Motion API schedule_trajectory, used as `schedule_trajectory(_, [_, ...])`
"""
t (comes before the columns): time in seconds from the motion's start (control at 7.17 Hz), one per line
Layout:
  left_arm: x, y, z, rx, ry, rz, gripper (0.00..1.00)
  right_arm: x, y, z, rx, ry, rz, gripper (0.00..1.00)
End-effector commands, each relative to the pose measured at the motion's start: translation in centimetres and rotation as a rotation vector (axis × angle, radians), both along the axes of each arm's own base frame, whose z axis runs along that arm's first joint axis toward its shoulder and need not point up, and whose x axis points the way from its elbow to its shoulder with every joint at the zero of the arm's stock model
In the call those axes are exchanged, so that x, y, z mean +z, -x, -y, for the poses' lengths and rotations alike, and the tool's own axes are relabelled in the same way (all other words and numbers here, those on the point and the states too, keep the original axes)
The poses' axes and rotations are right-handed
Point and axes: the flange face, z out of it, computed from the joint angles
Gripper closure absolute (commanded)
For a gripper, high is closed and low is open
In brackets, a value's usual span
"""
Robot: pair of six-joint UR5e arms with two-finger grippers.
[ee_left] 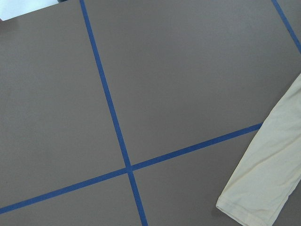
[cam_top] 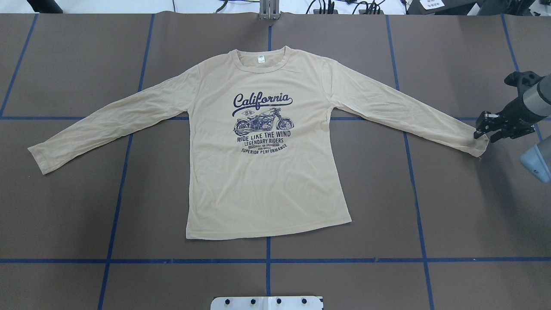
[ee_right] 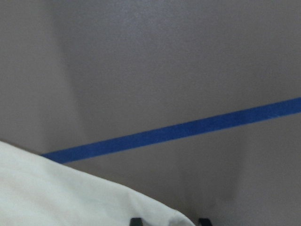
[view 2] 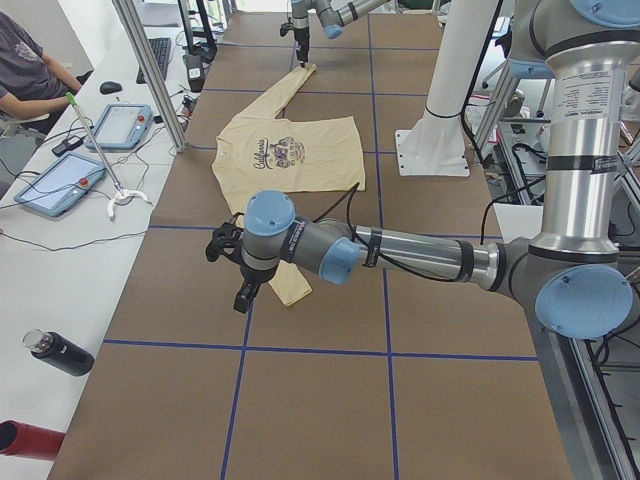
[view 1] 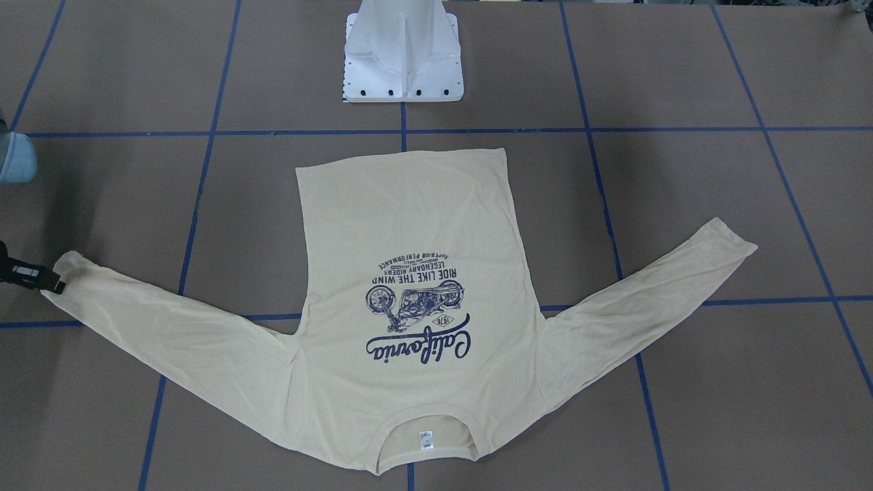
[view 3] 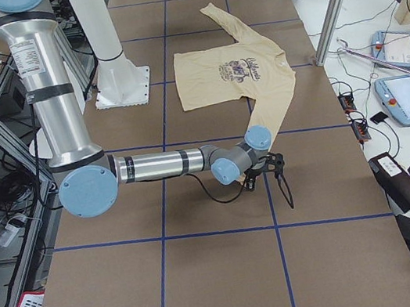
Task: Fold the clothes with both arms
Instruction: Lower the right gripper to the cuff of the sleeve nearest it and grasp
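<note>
The clothes are one cream-yellow long-sleeved T-shirt [cam_top: 262,181] lying flat, print up, collar away from the robot and both sleeves spread. My right gripper [cam_top: 484,133] is low at the cuff of the sleeve on my right [view 1: 75,283]. In the right wrist view its two fingertips [ee_right: 136,220] stand apart, open, with the cuff's edge [ee_right: 70,193] between them. My left gripper [view 2: 235,275] hangs well above the other cuff [ee_left: 254,202]. It shows only in the side view, so I cannot tell its state.
Blue tape lines [cam_top: 267,260] grid the brown table. The white pedestal base [view 1: 402,54] stands just behind the shirt's hem. A bench along the far side holds tablets [view 2: 60,185] and a black bottle [view 2: 60,352], with a person [view 2: 30,70] seated there.
</note>
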Motion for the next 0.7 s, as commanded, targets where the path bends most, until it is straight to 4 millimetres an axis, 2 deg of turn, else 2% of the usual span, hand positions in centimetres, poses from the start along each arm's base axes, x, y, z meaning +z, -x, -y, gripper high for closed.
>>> schedule_trajectory(0.0, [0.0, 0.0, 0.0, 0.0, -0.001, 0.0, 0.0, 0.2, 0.0, 0.0, 0.001, 0.004, -0.001, 1.0])
schedule_trajectory(0.28, [0.4, 0.0, 0.0, 0.001, 0.003, 0.001, 0.0, -1.1, -0.1, 0.5, 0.003, -0.013, 0.017, 1.0])
schedule_trajectory(0.42, [0.3, 0.0, 0.0, 0.001, 0.0, 0.001, 0.0, -3.3, -0.8, 1.2, 0.011, -0.035, 0.056, 1.0])
schedule_trajectory(0.56, [0.2, 0.0, 0.0, 0.001, -0.002, -0.001, 0.0, -7.3, -0.7, 1.7, 0.02, -0.08, 0.091, 1.0])
